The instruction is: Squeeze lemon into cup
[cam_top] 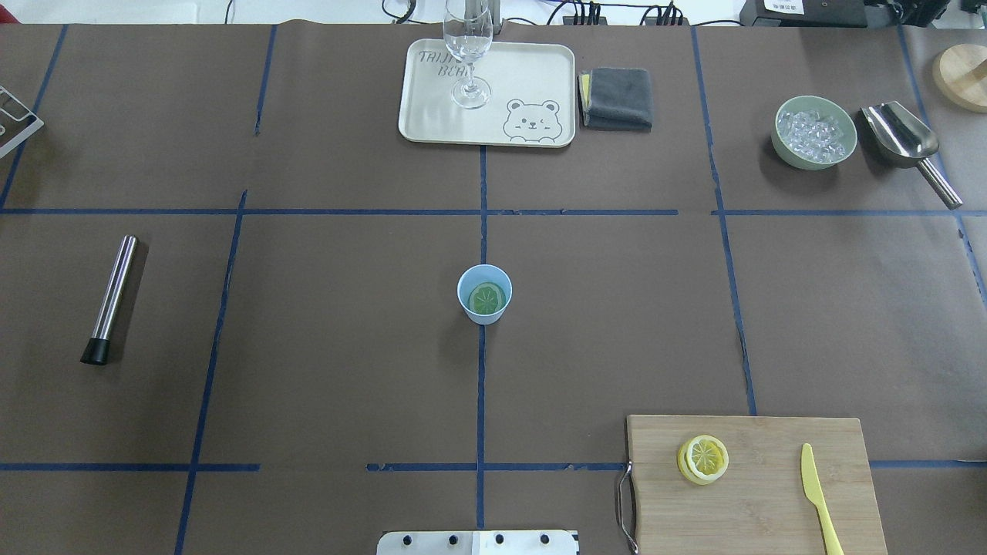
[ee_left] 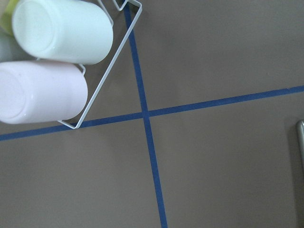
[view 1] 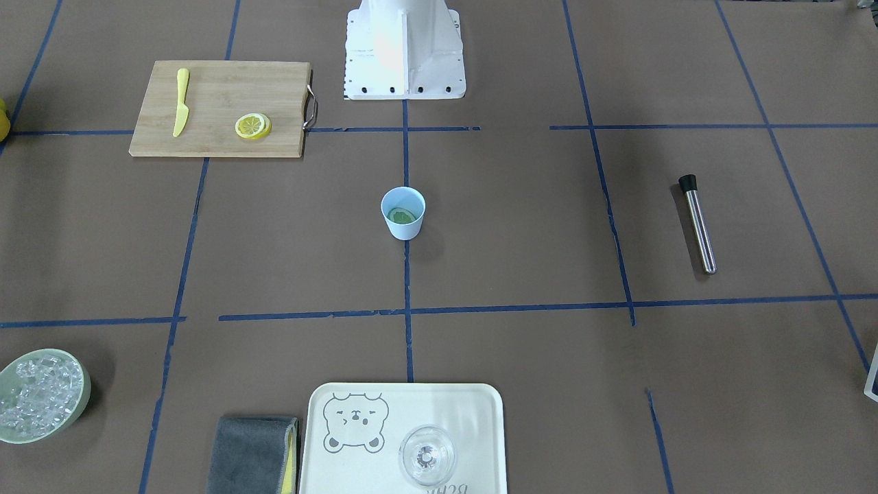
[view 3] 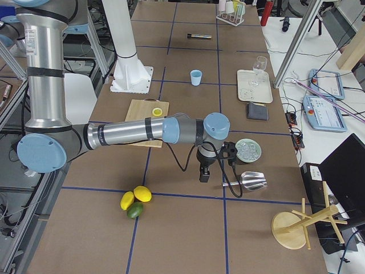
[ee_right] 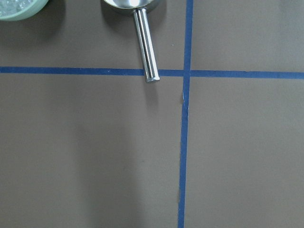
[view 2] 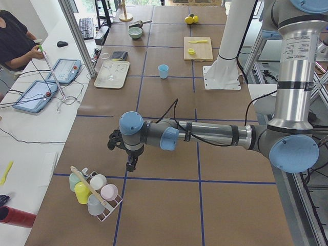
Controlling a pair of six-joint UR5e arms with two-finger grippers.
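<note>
The lemon slice (cam_top: pixel 703 459) lies flat on a wooden cutting board (cam_top: pixel 771 516) near the robot's base, on its right side; it also shows in the front view (view 1: pixel 253 126). The light-blue cup (cam_top: pixel 484 294) stands upright at the table's centre with a green round slice inside (view 1: pixel 402 216). My left gripper (view 2: pixel 131 165) hangs over the table's far left end beside a cup rack. My right gripper (view 3: pixel 203 176) hangs over the far right end near the scoop. Both show only in side views, so I cannot tell if they are open or shut.
A yellow knife (cam_top: pixel 819 497) lies on the board. A steel muddler (cam_top: pixel 108 301) lies at left. A tray (cam_top: pixel 432 116) holds a clear glass (cam_top: pixel 467 54), beside a grey cloth (cam_top: pixel 617 96). A bowl of ice (cam_top: pixel 816 131) and scoop (cam_top: pixel 906 142) are back right.
</note>
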